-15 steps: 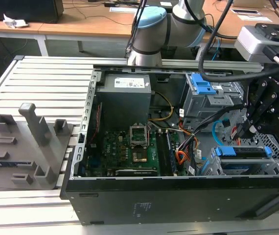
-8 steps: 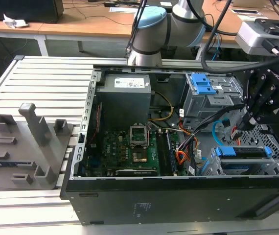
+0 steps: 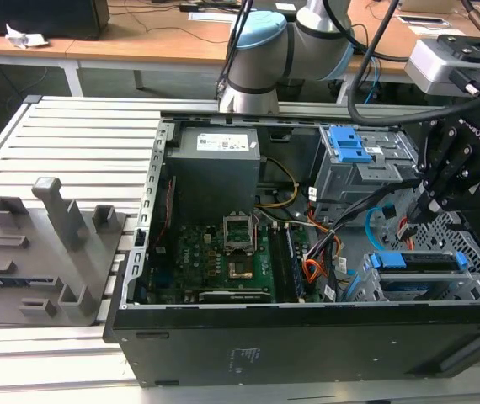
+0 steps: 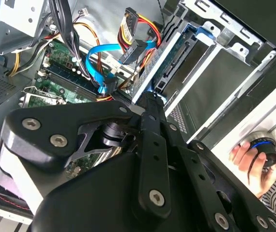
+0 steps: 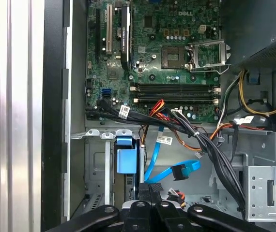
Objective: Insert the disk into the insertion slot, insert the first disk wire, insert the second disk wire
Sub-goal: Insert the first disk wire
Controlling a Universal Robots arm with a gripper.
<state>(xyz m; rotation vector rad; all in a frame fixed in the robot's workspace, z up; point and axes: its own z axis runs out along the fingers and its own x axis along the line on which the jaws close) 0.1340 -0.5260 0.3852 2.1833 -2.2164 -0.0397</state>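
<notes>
Hovering over the drive-bay end of the open case [image 3: 223, 353] — my claw [image 3: 431, 204] sits near the back of the disk [image 3: 417, 261], tips pointed down toward the gap behind it. The fingers look pressed together in both wrist views and I see nothing pinched between them, so call it clenched on nothing. Step one reads as done: the disk in its blue carrier [image 5: 126, 159] lies flat inside the insertion slot [image 3: 478, 284], at the exterior view's lower right. Whether it is fully latched I can't tell. Neither cable looks seated. The first disk wire [image 4: 128, 24] — red, orange and black strands into a black plug [image 4: 132, 50] — hangs in the air near the disk's rear edge in the second wrist view, with the plug apart from the drive. The second disk wire [image 5: 152, 155], the flat light-blue one, curls in a loop beside it. Its dark plug [image 5: 179, 171] is loose, near my claw but not touching it. By my reading one step of three is done and both wire steps are left. A person's hand [image 4: 244, 155] grips a round control [image 4: 263, 147] outside the case wall.
</notes>
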